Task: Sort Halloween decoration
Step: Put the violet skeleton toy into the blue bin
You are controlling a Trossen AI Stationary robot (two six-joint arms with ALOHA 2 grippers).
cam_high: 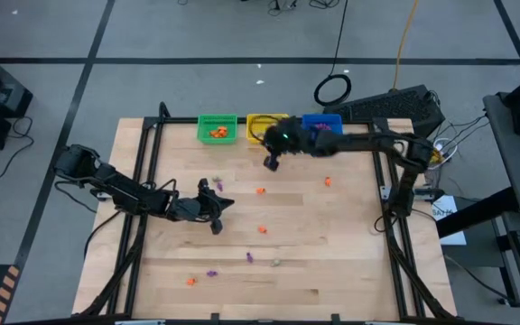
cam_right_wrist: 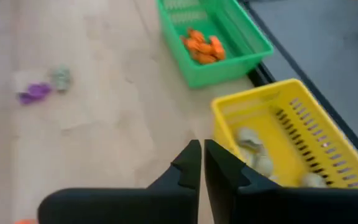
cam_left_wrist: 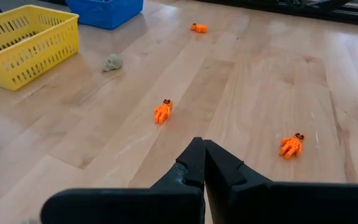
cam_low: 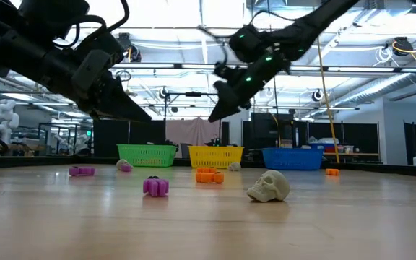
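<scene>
High view: your left gripper sits mid-table, clenched on nothing; your right gripper hangs just in front of the yellow plastic basket, also clenched empty. Small orange trinkets and purple trinkets lie scattered over the wooden table.

Low view: a pale plastic skull rests nearest the camera.

Left wrist: fingers pressed together above bare wood.

Right wrist: orange pieces fill the green plastic basket; pale ones lie in the yellow.
</scene>
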